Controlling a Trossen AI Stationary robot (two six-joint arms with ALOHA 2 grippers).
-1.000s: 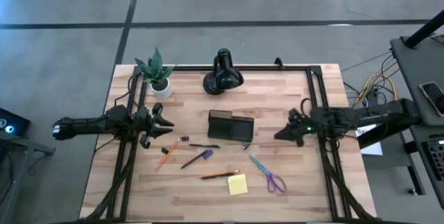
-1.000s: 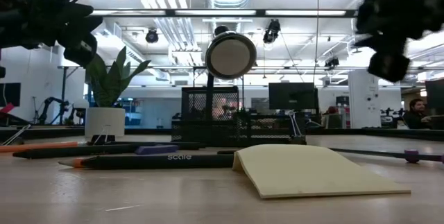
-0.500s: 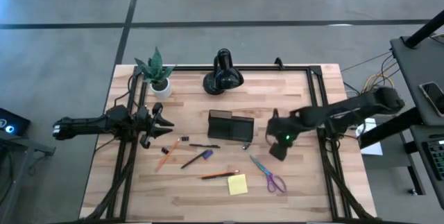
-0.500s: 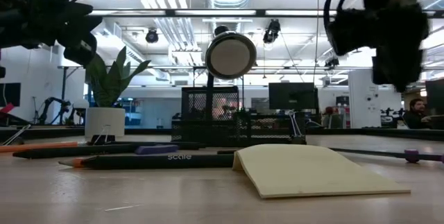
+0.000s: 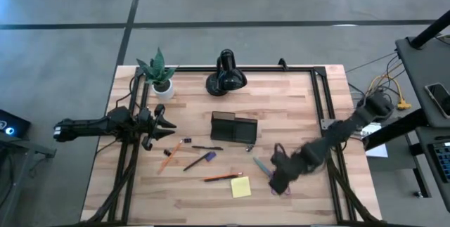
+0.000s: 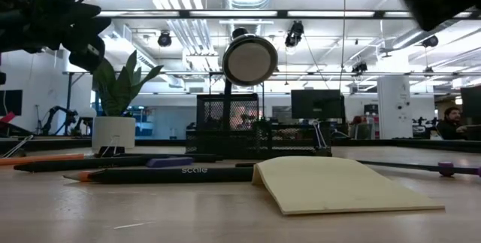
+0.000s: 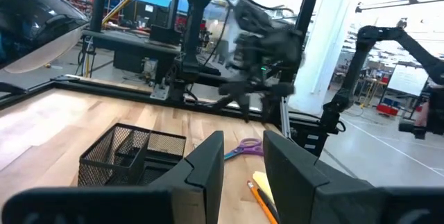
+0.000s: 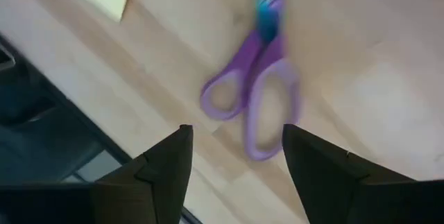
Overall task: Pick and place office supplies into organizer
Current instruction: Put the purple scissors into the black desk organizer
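The purple-handled scissors (image 8: 251,106) lie flat on the wooden table near its front right. My right gripper (image 8: 236,163) hovers open just above their handles, one finger on each side, touching nothing; in the high view this gripper (image 5: 278,179) covers part of the scissors (image 5: 263,165). The black mesh organizer (image 5: 234,127) stands at the table's middle. The yellow sticky pad (image 5: 240,187), orange pencils (image 5: 169,155) and black pens (image 5: 199,160) lie in front of it. My left gripper (image 5: 166,127) waits open at the table's left, above the surface.
A black lamp (image 5: 226,74) and a potted plant (image 5: 159,76) stand along the far edge. Black frame rails (image 5: 325,107) run along the table's sides. Bare wood lies to the right of the organizer.
My right gripper has swung from the table's right side toward the near edge, and now stands over the scissors' handles. Nothing on the table has moved.
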